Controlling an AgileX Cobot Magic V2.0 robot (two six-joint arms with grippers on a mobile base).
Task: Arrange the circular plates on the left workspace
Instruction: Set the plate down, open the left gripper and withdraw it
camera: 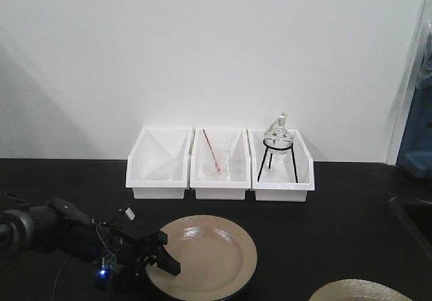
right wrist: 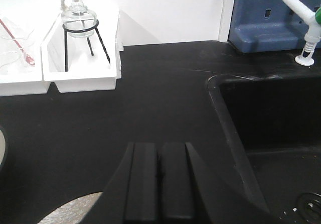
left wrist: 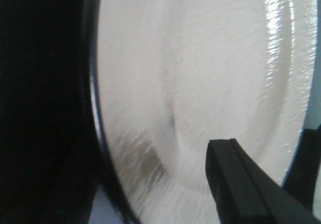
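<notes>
One circular plate (camera: 206, 250), tan and glossy with a dark rim, lies on the left workspace (camera: 61, 179), the black bench top, in front of the bins. My left gripper (camera: 164, 252) reaches in from the left over that plate's left rim, its fingers spread apart. In the left wrist view the plate (left wrist: 210, 73) fills the frame and one black finger (left wrist: 241, 184) lies over its face. A second plate (camera: 351, 291) shows at the bottom right, and its edge (right wrist: 70, 211) lies just left of my right gripper (right wrist: 159, 148), which is shut and empty.
Three white bins (camera: 219, 162) line the back wall; the right one (right wrist: 80, 63) holds a glass flask on a black tripod (camera: 278, 146). A recessed black sink (right wrist: 266, 118) lies at the right, with a blue rack (right wrist: 273, 13) and a white tap (right wrist: 303, 13) behind it.
</notes>
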